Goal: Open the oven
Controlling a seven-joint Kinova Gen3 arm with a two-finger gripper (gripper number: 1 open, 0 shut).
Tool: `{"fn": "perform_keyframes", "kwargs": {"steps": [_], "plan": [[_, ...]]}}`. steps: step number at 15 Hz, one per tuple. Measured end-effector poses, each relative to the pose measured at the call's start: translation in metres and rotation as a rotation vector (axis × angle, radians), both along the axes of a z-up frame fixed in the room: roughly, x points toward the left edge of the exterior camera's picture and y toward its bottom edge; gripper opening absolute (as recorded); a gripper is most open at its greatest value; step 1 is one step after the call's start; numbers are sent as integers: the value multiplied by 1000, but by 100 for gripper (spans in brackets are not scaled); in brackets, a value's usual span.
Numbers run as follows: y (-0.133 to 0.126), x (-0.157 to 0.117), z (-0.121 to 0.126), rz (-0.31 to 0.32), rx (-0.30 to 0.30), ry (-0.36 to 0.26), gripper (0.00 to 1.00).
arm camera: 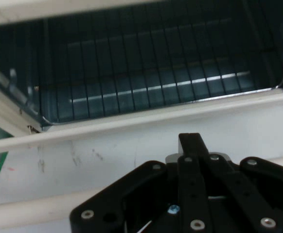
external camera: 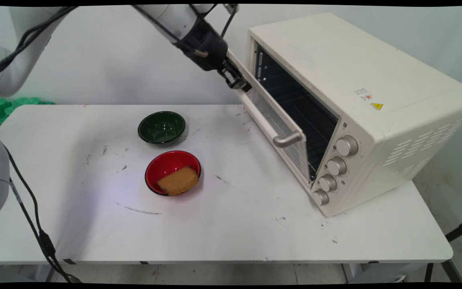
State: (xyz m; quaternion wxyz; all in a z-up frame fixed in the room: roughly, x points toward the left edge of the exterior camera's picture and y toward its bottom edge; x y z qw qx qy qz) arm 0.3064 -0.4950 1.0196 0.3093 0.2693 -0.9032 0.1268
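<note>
White worktop [external camera: 94,224] fills the lower frame; near centre sits a red bowl [external camera: 163,165] holding a brown sponge [external camera: 177,180], a green bowl [external camera: 161,127] just behind. Upper centre, the hand [external camera: 237,81], fingers together, touches the toaster oven's [external camera: 359,80] part-open door [external camera: 273,120].

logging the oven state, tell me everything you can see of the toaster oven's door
The cream metal toaster oven's glass-paned door has a cream frame and a silver bar handle along its free edge. It stands part-way open, hinged at the bottom and tilted outward over the white table, showing the dark interior and wire rack. The black end effector is at the door's far top corner, apparently touching it.
</note>
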Motion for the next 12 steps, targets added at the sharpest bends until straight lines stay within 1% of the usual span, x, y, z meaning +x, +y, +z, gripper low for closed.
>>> {"fn": "perform_keyframes", "kwargs": {"steps": [8,12], "plan": [[15,20,-20,10,-18,-19,0],[29,29,-34,17,-19,-19,0]]}}
